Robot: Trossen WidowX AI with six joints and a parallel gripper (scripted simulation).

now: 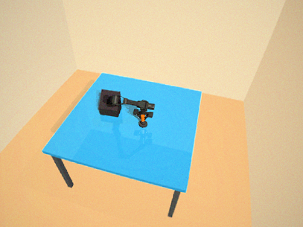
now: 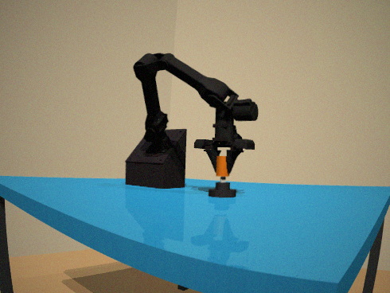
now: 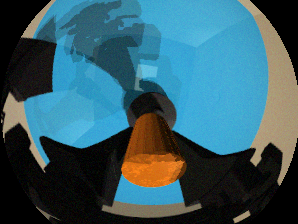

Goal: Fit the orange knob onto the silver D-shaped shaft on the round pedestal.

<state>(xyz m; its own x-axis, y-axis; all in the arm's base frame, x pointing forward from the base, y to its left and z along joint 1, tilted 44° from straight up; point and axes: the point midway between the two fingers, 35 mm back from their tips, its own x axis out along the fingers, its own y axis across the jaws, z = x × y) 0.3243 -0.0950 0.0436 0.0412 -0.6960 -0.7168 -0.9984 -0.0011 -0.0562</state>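
The orange knob (image 1: pixel 142 118) (image 2: pixel 222 166) (image 3: pixel 151 172) is upright and tapered, wider at one end. My gripper (image 1: pixel 143 115) (image 2: pixel 223 171) (image 3: pixel 150 132) points down and is shut on its sides. The round dark pedestal (image 1: pixel 143 124) (image 2: pixel 222 193) (image 3: pixel 169 112) stands on the table below the knob. In the exterior view a short piece of the silver shaft (image 2: pixel 223 180) shows between the knob's bottom and the pedestal, so the knob is above the pedestal, not down on it. The hole, both flat sides and whether the shaft's tip is inside the knob are hidden.
The blue table (image 1: pixel 163 165) (image 2: pixel 298 227) carries the pedestal and the arm's dark box-shaped base (image 1: pixel 109 108) (image 2: pixel 155 173), which stands left of the pedestal in the top and exterior views. The arm's shadow lies across the table in the wrist view.
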